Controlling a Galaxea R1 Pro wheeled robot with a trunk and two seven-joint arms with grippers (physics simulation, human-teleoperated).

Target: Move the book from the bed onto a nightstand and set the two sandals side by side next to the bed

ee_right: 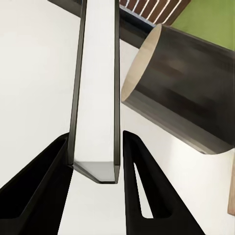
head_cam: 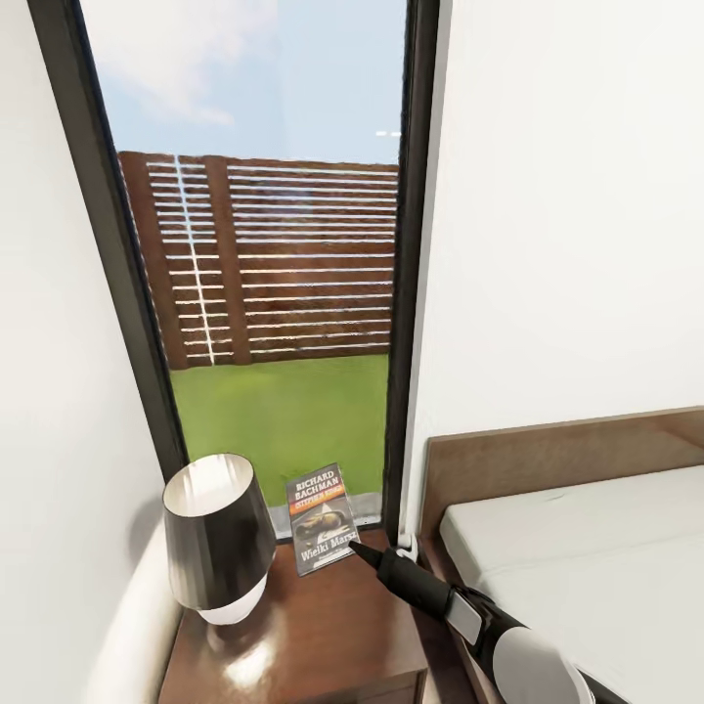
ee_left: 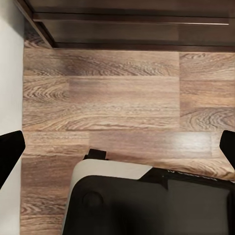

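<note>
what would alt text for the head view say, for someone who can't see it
The right gripper holds the book upright over the back of a dark glossy nightstand, beside a black-shaded lamp. Behind them a tall window shows grass and a brown slatted fence, and the bed with its off-white mattress and brown headboard sits to the right.

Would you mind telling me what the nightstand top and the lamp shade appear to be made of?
The nightstand looks like dark brown wood with a glossy varnish: its grain shows, and it mirrors the window light. The lamp shade seems a dark matte fabric or card with a pale lining, though the render leaves that open.
</note>
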